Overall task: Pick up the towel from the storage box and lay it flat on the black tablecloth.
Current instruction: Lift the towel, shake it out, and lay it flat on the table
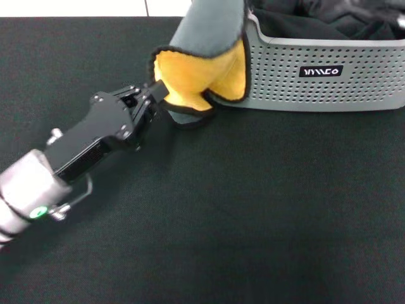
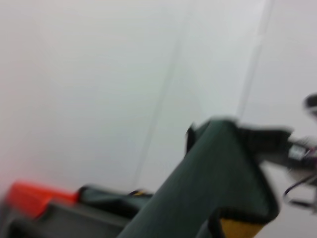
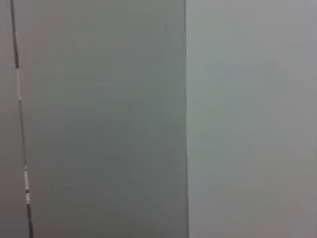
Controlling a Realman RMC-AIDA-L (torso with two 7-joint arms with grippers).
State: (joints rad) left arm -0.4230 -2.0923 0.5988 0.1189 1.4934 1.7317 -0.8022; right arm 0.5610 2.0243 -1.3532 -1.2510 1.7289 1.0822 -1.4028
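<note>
— Gripper first: the left gripper (image 1: 158, 93) sits over the black tablecloth (image 1: 253, 221), closed on the dark-piped edge of the towel (image 1: 202, 69).

— And the towel?

— It hangs from the right gripper in front of the near left corner of the storage box (image 1: 329, 88), grey face up top, yellow face toward the left gripper, lower fold above the tablecloth. Its length runs up and away from the left gripper toward the right one.

— Which arm is closer?

— The left one; the right gripper shows at the right edge of the left wrist view.

— Any writing?

— A small black label (image 1: 321, 71) on the box wall carries white letters, not clearly legible.

— Next move?

— Likely a pull toward open tablecloth, away from the box.
</note>
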